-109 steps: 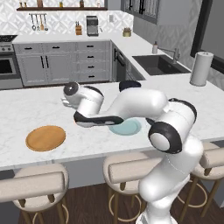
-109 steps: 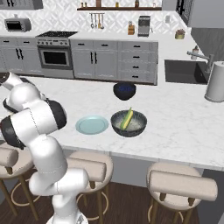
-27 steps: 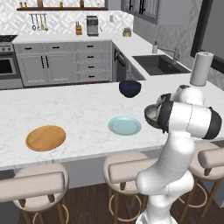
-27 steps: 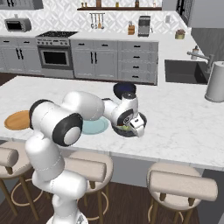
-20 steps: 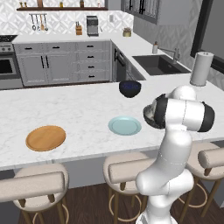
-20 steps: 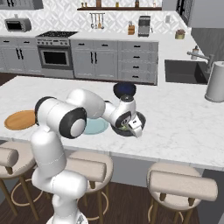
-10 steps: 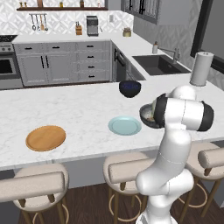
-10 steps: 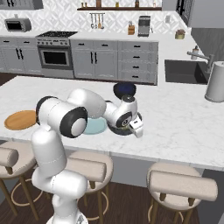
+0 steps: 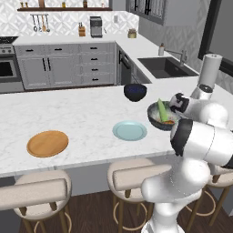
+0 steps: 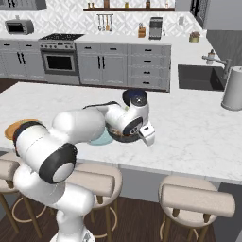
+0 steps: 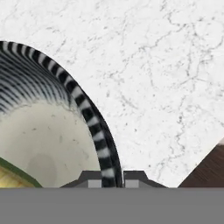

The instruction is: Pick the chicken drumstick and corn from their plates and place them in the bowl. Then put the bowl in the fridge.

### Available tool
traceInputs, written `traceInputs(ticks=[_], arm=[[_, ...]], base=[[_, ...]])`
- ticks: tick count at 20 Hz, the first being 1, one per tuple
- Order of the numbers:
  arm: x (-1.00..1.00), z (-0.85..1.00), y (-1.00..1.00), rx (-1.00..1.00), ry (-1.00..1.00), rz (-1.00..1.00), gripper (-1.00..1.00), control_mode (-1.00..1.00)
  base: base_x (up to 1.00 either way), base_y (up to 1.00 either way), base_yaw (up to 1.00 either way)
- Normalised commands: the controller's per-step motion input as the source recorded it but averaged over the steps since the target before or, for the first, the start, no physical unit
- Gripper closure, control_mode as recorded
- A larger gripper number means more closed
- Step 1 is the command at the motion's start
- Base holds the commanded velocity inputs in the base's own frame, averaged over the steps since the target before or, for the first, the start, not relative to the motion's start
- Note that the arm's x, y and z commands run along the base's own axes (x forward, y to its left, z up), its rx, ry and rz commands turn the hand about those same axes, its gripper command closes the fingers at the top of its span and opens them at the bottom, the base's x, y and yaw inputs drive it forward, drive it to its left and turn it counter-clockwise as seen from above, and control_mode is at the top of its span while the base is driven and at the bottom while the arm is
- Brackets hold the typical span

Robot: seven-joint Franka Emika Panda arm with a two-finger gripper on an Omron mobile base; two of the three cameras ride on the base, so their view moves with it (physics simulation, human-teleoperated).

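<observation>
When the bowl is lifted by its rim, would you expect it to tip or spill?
The gripper pinches one edge of the bowl, so it will probably hang tilted. The corn leans against the wall and may slide or roll. The bowl looks rigid, so it is unlikely to flex.

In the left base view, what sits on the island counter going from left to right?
Round tan-orange wooden plate → flat pale teal-blue plate → small dark navy bowl → white cylinder at the far right.
</observation>
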Motion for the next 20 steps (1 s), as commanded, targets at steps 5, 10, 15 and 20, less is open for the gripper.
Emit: traceInputs(ticks=[5, 10, 15, 20], arm=[[-0.81, 1.0, 0.63, 0.03, -0.09, 0.0, 1.0, -1.0], [-0.87, 0.81, 0.62, 0.01, -0.05, 0.0, 1.0, -1.0], [-0.24, 0.16, 0.28, 0.05, -0.01, -0.02, 1.0, -1.0], [-0.28, 0.0, 0.32, 0.0, 0.0, 0.1, 1.0, 1.0]], base=[[0.0, 0.0, 0.0], [0.0, 0.0, 0.0], [0.0, 0.0, 0.0], [-0.36, 0.4, 0.11]])
